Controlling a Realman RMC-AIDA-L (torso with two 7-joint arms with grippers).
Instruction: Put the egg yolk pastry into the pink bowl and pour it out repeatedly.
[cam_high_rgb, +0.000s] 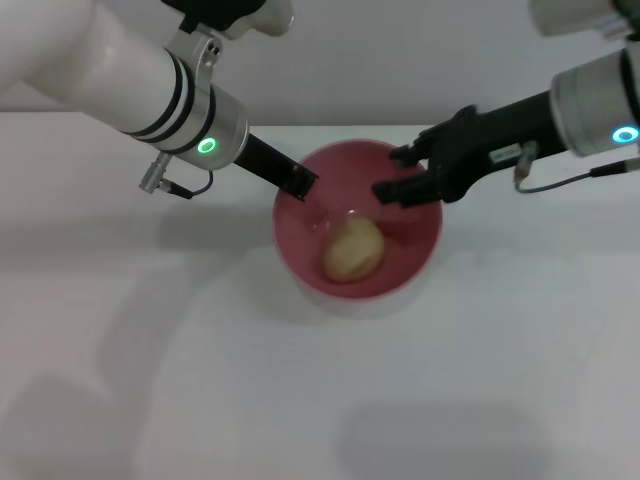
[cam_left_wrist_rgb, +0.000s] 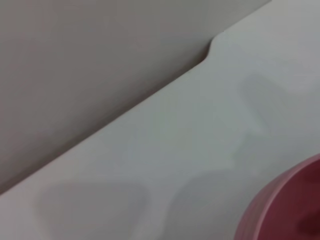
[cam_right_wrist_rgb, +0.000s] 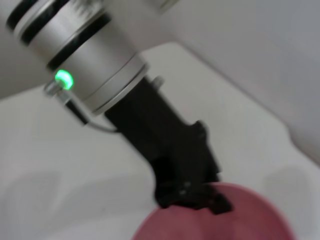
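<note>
the near part of the plain white tabletop (cam_high_rgb: 300, 400) lies bare of objects, with only soft shadows across it. farther in, about mid-scene, sits the round, deep pink plastic bowl (cam_high_rgb: 300, 262) with a glossy inside, and within it, toward its near side, rests the small roundish pale beige-yellow egg yolk pastry (cam_high_rgb: 353, 249), matte and much smaller than the bowl, touching the bowl's inner floor and apart from both grippers. at the bowl's far-left rim is the left gripper (cam_high_rgb: 298, 180), a black piece reaching down from the silver wrist with a green ring light; it meets the rim edge, and the right wrist view shows the same left gripper (cam_right_wrist_rgb: 192, 192) sitting right on the pink bowl (cam_right_wrist_rgb: 250, 220), apparently clamped on the rim, though the fingertips themselves are too blurred to be sure. the left wrist view shows only the tabletop, the grey wall and a curve of the pink bowl (cam_left_wrist_rgb: 285, 210). at the bowl's far-right side hovers the right gripper (cam_high_rgb: 395, 172), its two black fingers (cam_high_rgb: 400, 190) spread apart with a clear gap between them, holding nothing, above the bowl's far inside and just beyond the pastry. beyond the table is a pale grey wall (cam_high_rgb: 400, 60).
</note>
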